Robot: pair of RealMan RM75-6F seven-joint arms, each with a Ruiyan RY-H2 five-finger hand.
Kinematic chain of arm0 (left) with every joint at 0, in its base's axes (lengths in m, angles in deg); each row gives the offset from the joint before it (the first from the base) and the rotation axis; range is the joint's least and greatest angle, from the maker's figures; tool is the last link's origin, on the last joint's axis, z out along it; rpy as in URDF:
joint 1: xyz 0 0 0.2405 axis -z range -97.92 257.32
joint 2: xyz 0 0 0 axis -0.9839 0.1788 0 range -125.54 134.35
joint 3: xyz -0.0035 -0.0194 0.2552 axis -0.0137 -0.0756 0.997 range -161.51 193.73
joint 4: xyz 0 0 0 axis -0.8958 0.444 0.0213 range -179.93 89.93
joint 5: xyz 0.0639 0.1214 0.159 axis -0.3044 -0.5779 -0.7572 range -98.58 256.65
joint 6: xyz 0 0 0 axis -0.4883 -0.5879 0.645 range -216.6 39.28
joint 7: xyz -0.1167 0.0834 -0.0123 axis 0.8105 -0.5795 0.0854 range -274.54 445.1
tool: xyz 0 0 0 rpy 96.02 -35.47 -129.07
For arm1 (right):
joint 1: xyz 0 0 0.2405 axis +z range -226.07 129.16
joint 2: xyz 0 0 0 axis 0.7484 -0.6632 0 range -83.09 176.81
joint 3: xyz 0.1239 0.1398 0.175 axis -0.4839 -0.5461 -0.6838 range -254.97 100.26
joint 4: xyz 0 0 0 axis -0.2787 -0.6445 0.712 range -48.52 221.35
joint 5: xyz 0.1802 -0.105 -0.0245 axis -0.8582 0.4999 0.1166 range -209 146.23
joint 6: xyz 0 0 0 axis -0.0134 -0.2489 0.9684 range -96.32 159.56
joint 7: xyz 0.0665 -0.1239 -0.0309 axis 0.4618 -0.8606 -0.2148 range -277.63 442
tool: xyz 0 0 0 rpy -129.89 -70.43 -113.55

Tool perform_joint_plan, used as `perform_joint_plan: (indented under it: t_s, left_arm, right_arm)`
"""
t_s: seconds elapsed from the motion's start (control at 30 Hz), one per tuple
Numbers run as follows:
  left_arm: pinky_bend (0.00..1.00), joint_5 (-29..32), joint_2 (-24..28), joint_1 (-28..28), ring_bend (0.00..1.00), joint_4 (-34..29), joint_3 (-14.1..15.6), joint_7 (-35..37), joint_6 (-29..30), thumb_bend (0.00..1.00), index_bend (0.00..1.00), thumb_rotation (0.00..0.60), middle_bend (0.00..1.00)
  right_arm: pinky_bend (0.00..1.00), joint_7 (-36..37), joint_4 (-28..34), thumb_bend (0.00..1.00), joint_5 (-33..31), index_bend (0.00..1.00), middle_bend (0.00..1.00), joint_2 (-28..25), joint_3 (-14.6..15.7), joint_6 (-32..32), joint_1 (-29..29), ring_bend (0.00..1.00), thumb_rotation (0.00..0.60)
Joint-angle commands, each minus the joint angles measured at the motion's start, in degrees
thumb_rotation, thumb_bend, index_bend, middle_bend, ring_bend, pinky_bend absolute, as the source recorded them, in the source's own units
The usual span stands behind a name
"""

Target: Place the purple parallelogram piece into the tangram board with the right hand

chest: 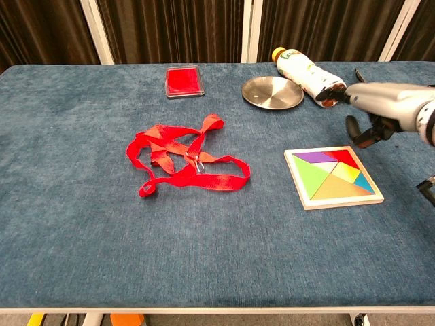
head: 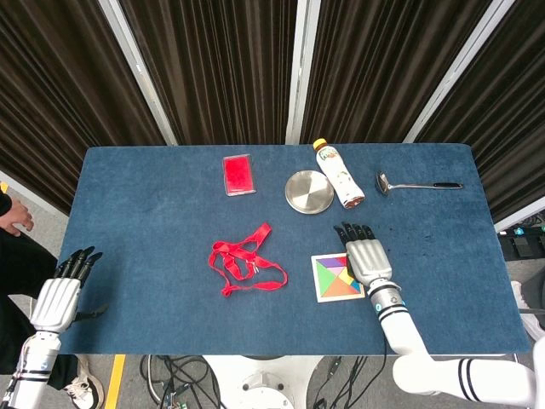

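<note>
The square tangram board [head: 323, 294] [chest: 305, 197] lies on the blue table, right of centre. The purple parallelogram piece [head: 328, 259] [chest: 314, 157] lies flat in the board's far edge, level with the other coloured pieces. My right hand [head: 366, 254] [chest: 378, 109] hovers just past the board's far right corner, off the board, with nothing in it; its dark fingertips [chest: 361, 133] point nearly level, toward the far side. My left hand [head: 61, 291] hangs off the table's near left corner, fingers stretched out and empty; the chest view does not show it.
A tangled red strap [head: 245, 261] [chest: 183, 163] lies mid-table. Along the far side are a red box [head: 238, 174] [chest: 184, 80], a metal dish [head: 309, 191] [chest: 272, 91], a bottle on its side [head: 339, 173] [chest: 306, 73] and a ladle [head: 417, 183].
</note>
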Motion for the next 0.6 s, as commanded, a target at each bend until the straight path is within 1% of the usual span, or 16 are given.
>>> perform_joint_plan:
  t_s: [0.03, 0.1, 0.2, 0.23, 0.27, 0.3, 0.33, 0.4, 0.43, 0.5, 0.6]
  left_arm:
    - [0.17, -0.05, 0.22, -0.03, 0.0, -0.43, -0.01, -0.42, 0.15, 0.06, 0.11, 0.6, 0.04]
    - [0.17, -0.11, 0.5, -0.04, 0.0, -0.91, -0.05, -0.9, 0.3, 0.06, 0.11, 0.6, 0.04]
    - [0.17, -0.1, 0.97, -0.19, 0.0, -1.99, -0.24, -1.96, 0.89, 0.06, 0.11, 0.6, 0.04]
    - [0.17, -0.08, 1.15, -0.28, 0.0, -2.39, -0.31, -2.4, 1.12, 0.06, 0.11, 0.6, 0.04]
    - [0.17, -0.03, 1.28, -0.32, 0.0, -2.64, -0.34, -2.74, 1.21, 0.06, 0.11, 0.6, 0.04]
    - [0.17, 0.04, 1.41, -0.34, 0.0, -2.85, -0.37, -3.08, 1.22, 0.06, 0.11, 0.6, 0.04]
    - [0.17, 0.1, 1.61, -0.35, 0.0, -3.14, -0.39, -3.56, 1.24, 0.06, 0.11, 0.6, 0.04]
    - [0.16, 0.18, 1.88, -0.41, 0.0, -3.56, -0.44, -4.29, 1.37, 0.06, 0.11, 0.6, 0.04]
    - [0.16, 0.17, 2.06, -0.48, 0.0, -3.91, -0.44, -4.75, 1.5, 0.06, 0.11, 0.6, 0.04]
    - [0.16, 0.15, 2.24, -0.6, 0.0, -4.35, -0.46, -5.58, 1.8, 0.06, 0.11, 0.6, 0.04]
    - [0.15, 0.27, 2.14, -0.74, 0.0, -4.57, -0.68, -7.17, 2.31, 0.06, 0.11, 0.6, 0.04]
  right_arm:
    - [0.0, 4.93, 3.43, 0.8, 7.41, 0.0, 0.0, -4.79, 1.8, -3.77, -4.44, 0.0, 0.6]
    - [0.0, 7.44, 4.43, 0.78, 13.31, 0.0, 0.0, -7.42, 4.32, -6.74, -7.58, 0.0, 0.6]
    - [0.0, 11.73, 3.25, 0.68, 24.45, 0.0, 0.0, -10.89, 9.68, -13.58, -13.91, 0.0, 0.6]
    - [0.0, 13.16, 1.13, 0.57, 28.86, 0.0, 0.0, -11.54, 11.86, -16.85, -16.62, 0.0, 0.6]
    - [0.0, 14.15, -0.86, 0.48, 31.53, 0.0, 0.0, -11.76, 13.31, -19.16, -18.63, 0.0, 0.6]
    - [0.0, 15.19, -2.95, 0.3, 33.52, 0.0, 0.0, -11.82, 14.53, -21.13, -20.54, 0.0, 0.6]
    - [0.0, 16.84, -5.67, 0.18, 35.19, 0.0, 0.0, -11.68, 15.68, -23.3, -22.96, 0.0, 0.6]
    - [0.0, 20.24, -9.94, 0.05, 36.85, 0.0, 0.0, -10.89, 16.39, -25.94, -26.09, 0.0, 0.6]
    - [0.0, 23.03, -13.18, 0.01, 37.77, 0.0, 0.0, -10.09, 16.34, -27.36, -27.8, 0.0, 0.6]
    - [0.0, 27.5, -17.68, 0.0, 37.77, 0.0, 0.0, -8.88, 15.77, -28.08, -30.07, 0.0, 0.6]
    - [0.0, 30.39, -21.15, 0.0, 37.79, 0.0, 0.0, -8.19, 14.73, -27.65, -31.63, 0.0, 0.6]
